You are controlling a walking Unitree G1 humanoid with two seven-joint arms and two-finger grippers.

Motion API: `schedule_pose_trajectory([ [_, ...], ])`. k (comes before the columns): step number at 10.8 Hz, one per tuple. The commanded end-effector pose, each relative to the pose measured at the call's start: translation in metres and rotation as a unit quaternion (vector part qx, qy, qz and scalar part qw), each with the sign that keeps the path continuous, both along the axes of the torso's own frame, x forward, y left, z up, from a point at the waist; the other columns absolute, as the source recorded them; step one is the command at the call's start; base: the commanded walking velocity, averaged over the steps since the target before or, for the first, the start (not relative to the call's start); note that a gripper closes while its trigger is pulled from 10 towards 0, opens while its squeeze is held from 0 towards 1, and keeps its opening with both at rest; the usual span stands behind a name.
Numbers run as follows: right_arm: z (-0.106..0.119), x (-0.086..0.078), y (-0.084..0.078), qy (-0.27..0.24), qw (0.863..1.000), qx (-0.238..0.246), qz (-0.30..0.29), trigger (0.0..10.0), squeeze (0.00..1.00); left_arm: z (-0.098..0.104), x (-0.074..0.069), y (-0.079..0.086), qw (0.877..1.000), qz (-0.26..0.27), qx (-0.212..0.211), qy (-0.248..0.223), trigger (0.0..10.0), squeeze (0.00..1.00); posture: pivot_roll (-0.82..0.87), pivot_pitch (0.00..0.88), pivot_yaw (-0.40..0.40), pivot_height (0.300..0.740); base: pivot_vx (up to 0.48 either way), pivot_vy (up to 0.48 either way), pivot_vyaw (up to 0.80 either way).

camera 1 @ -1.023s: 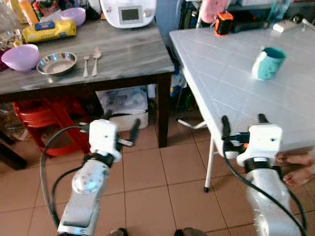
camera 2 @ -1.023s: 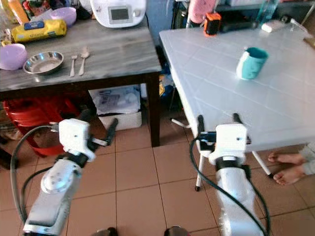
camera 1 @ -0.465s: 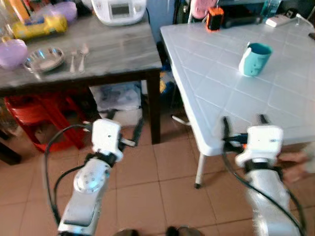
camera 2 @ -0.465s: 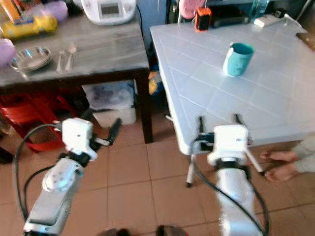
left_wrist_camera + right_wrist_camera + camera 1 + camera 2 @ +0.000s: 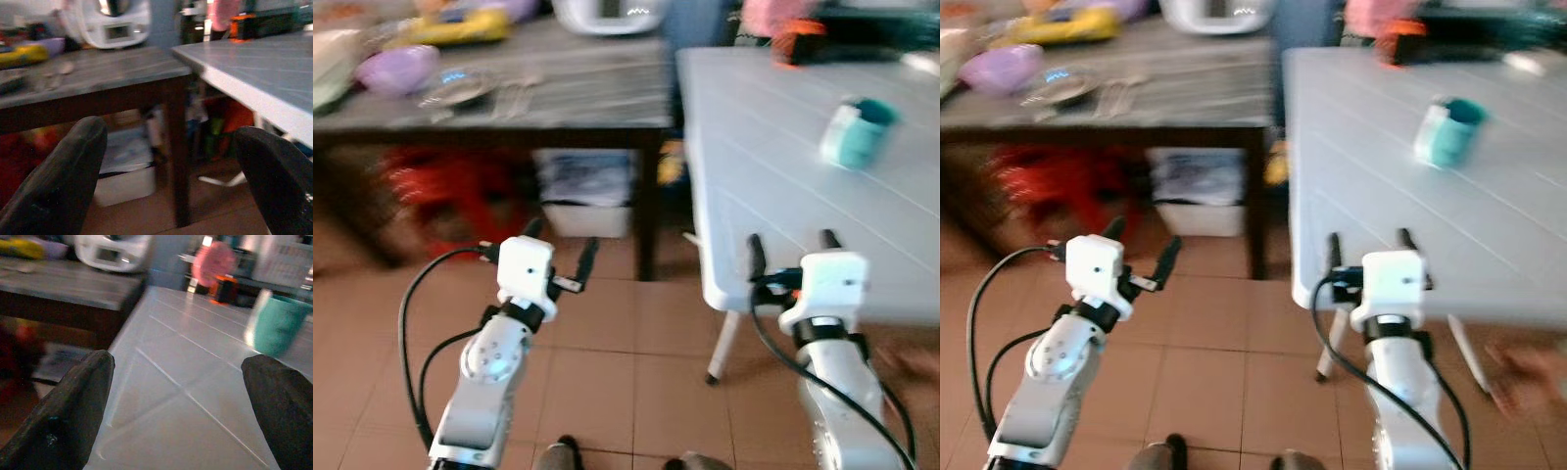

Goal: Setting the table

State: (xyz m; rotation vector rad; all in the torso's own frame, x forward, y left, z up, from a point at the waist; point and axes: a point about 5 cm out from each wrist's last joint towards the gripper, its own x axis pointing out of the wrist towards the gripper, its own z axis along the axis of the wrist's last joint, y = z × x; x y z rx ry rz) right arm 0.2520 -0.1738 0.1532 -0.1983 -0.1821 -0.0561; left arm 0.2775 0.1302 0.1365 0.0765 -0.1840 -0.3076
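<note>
Whole view has swung vs 0.5 s ago, so the camera turned, not the things: the dark wood desk (image 5: 558, 93) w/ its dishes now sits more central and the pic is blurred. Both arms look same as before, raised in front at about waist height, forearms angled up and fwd. Left pincer (image 5: 558, 257) hangs over the tiled floor (image 5: 626, 362) in front of the wood desk, fingers wide apart, nothing btwn them. Right pincer (image 5: 788, 253) is at the near edge of the white desk (image 5: 773, 166), also spread wide and empty. Teal cup (image 5: 859, 133) stands on the white desk, well beyond the right pincer and a bit to its right; in right wrist view it shows near one finger (image 5: 281, 406), apart from it. Metal bowl (image 5: 460, 88), purple bowl (image 5: 399, 69) and cutlery (image 5: 514, 93) lie on the wood desk, far from left pincer. Yellow packet (image 5: 470, 24) and white appliance (image 5: 607, 12) at the back.
</note>
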Motion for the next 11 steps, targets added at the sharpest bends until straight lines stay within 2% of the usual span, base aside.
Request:
schedule_pose_trajectory([
  [1,0.0007,-0.0013,-0.0027,-0.003,1.0,0.001,-0.005,10.0,0.0,-0.0025,-0.001,-0.0019,1.0,-0.006,0.002,0.008,10.0,0.0,-0.15,0.167,0.041,0.74,0.0,-0.281,0.44],
  [11,-0.0005,-0.0001,-0.0027,-0.001,1.0,0.004,-0.009,10.0,0.0,-0.0041,-0.0011,-0.0038,1.0,-0.014,0.011,0.011,10.0,0.0,-0.15,0.167,0.042,0.74,0.0,-0.278,0.0],
])
